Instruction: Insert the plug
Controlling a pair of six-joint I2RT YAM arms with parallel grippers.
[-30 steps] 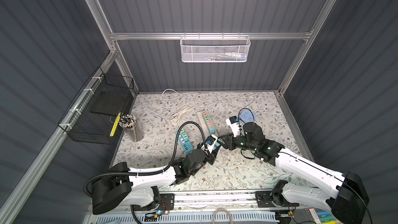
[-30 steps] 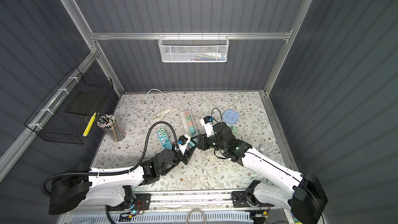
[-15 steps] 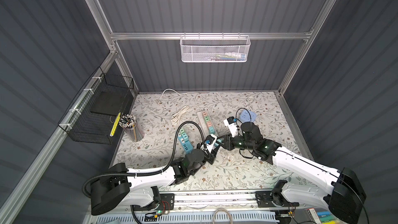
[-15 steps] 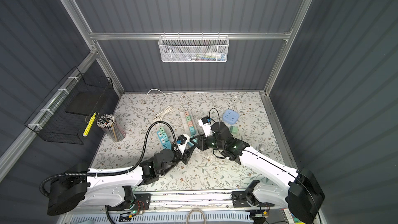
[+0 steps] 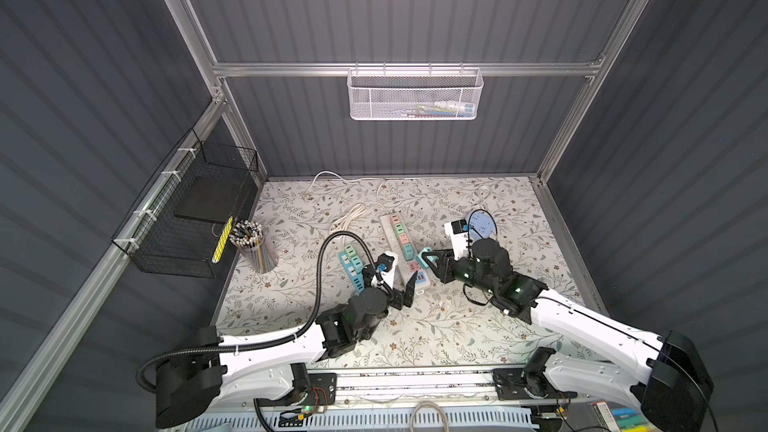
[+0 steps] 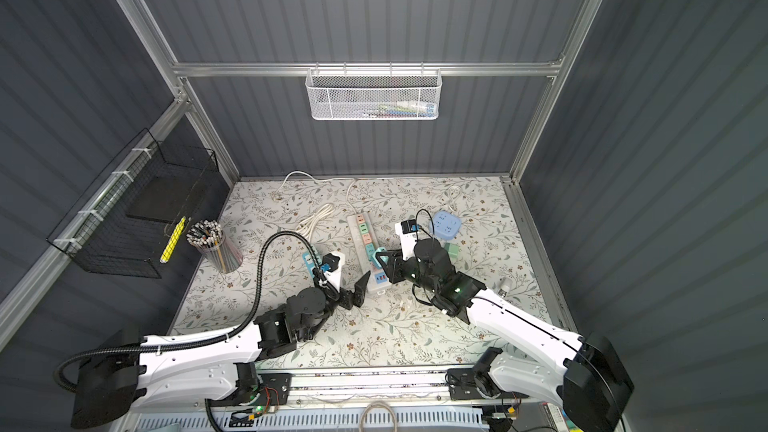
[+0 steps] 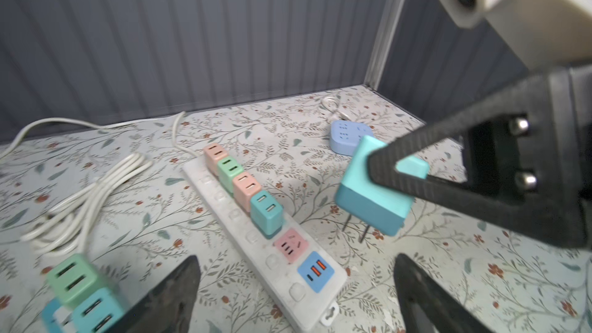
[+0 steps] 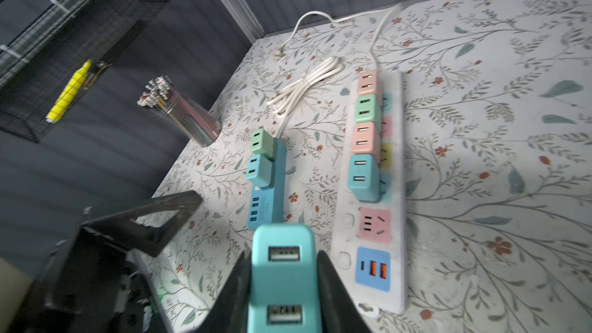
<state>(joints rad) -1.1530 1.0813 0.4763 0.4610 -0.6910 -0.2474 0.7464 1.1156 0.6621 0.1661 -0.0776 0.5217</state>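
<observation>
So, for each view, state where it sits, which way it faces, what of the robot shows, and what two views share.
Both top views: above the arm bases, looking down on the table; left arm and right arm show.
Left wrist: on the left arm, facing the strip; open left gripper shows.
Right wrist: on the right arm, facing the strip; right gripper clamps the plug.
Shared: both wrist views show strip, plug.

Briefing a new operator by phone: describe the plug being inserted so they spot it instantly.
Find the long white power strip on the floral tabletop. Beside its near end, the right gripper holds a teal plug off the surface. Unlike the teal adapter plugged into the strip, its two prongs hang bare.
</observation>
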